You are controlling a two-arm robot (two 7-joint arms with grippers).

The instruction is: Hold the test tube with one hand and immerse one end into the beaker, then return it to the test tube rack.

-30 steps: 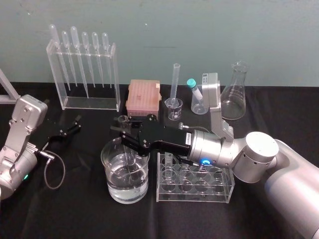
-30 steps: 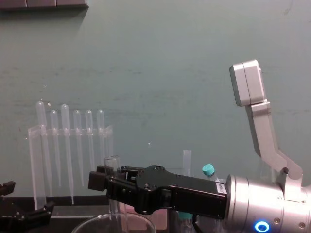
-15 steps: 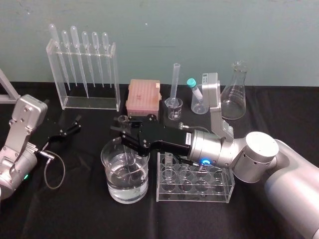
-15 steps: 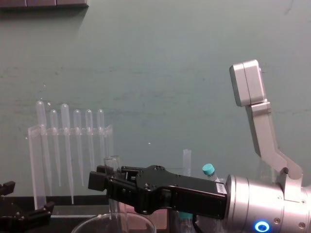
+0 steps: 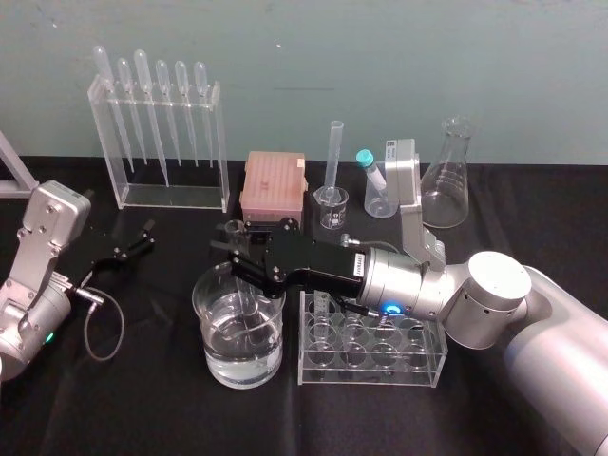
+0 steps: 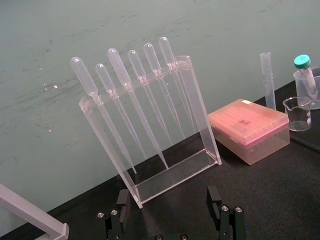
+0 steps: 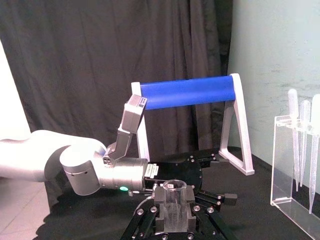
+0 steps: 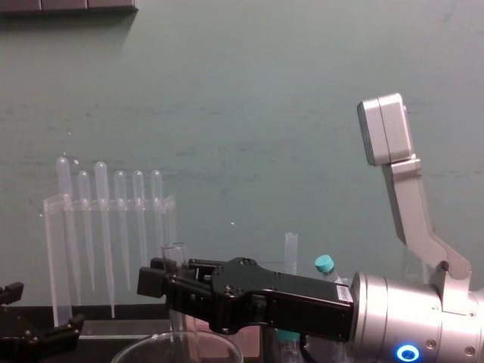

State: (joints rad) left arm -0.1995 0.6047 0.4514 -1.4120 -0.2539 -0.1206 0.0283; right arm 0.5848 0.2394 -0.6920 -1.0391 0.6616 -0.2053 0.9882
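In the head view my right gripper (image 5: 239,255) is shut on the clear test tube (image 5: 236,231), holding it near its open mouth. The tube stands nearly upright over the large beaker (image 5: 211,350), and its lower end dips into the water. The clear test tube rack (image 5: 419,367) stands just right of the beaker, under my right wrist. In the right wrist view the test tube (image 7: 175,204) sits between the black fingers. The chest view shows the right gripper (image 8: 161,283), the test tube (image 8: 174,257) and the beaker rim (image 8: 155,347). My left gripper (image 6: 169,206) rests open at the left.
A clear stand of pipettes (image 5: 161,133) is at the back left, with a pink box (image 5: 274,182) beside it. Behind the rack stand a small beaker (image 5: 332,207), a tall cylinder (image 5: 335,152), a blue-capped tube (image 5: 370,176) and a conical flask (image 5: 446,176). A cable (image 5: 100,323) loops near the left arm.
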